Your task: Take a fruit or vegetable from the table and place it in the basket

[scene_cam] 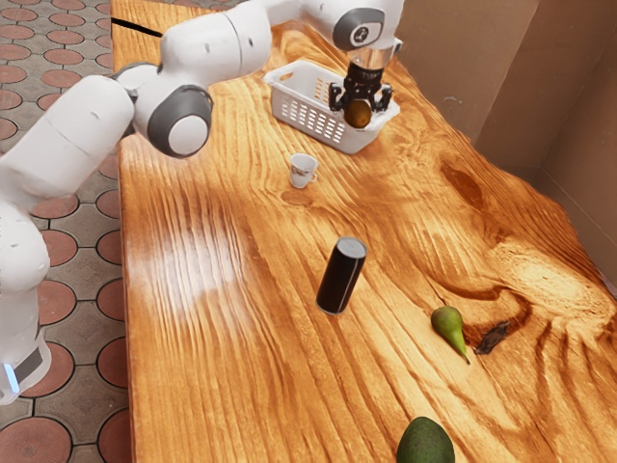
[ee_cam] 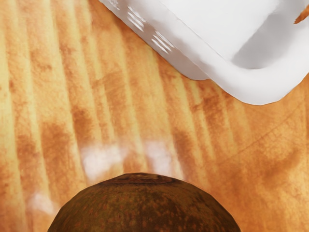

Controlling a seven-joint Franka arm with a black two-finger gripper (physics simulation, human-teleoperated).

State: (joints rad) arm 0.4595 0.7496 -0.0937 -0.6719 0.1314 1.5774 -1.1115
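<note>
White basket (scene_cam: 357,142), brown-mottled fruit (ee_cam: 145,208)

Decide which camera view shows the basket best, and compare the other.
The exterior view: it takes in the basket's overall shape, rim and slotted side, though the brown fruit covers part. The wrist view gives a closer but cropped look: one rounded corner, some inside and a few slots.

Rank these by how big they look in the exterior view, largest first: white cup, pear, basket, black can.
1. Basket
2. Black can
3. Pear
4. White cup

The cup stands farther from the camera than the pear, which helps it look smallest.
</note>
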